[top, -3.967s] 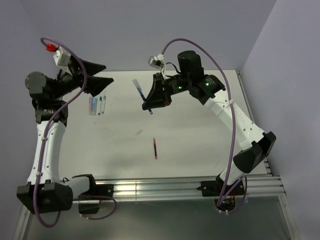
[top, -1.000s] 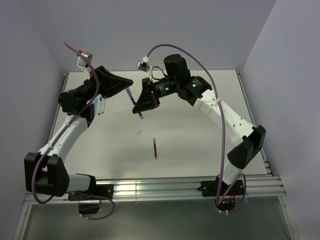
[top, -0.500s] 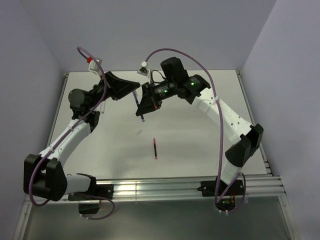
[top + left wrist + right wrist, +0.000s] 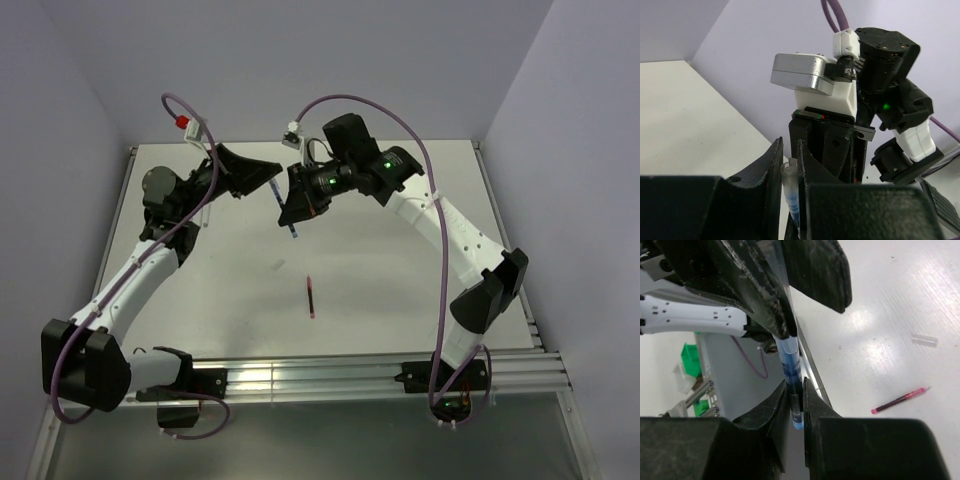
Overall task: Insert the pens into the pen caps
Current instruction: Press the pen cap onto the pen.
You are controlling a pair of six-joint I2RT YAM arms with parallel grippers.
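- The right gripper [image 4: 796, 401] is clenched on the lower stretch of the dark blue pen [image 4: 790, 369]. A short pale-blue end pokes out below its fingers.
- The left gripper [image 4: 790, 167] is clamped on the same pen's clear upper end [image 4: 785, 347]. Whether that clear piece is a cap or bare barrel cannot be told.
- The two grippers stand tip to tip in the air over the far middle of the table [image 4: 400, 280], the left above and the right below. Both are equally near the pen.
- The pen's long axis runs steeply from the left fingers down through the right ones, so the coming push is judged to go along that line, with the hands driven toward each other.
- Farther out, a red pen [image 4: 311, 297] lies flat toward the near side, and a small clear cap [image 4: 279, 264] lies apart from it.
- Four seconds earlier the left gripper hung off at the far left, well apart from the pen, which only the right one held. It has since swung in to meet it.
- The red pen and the clear cap have not moved.
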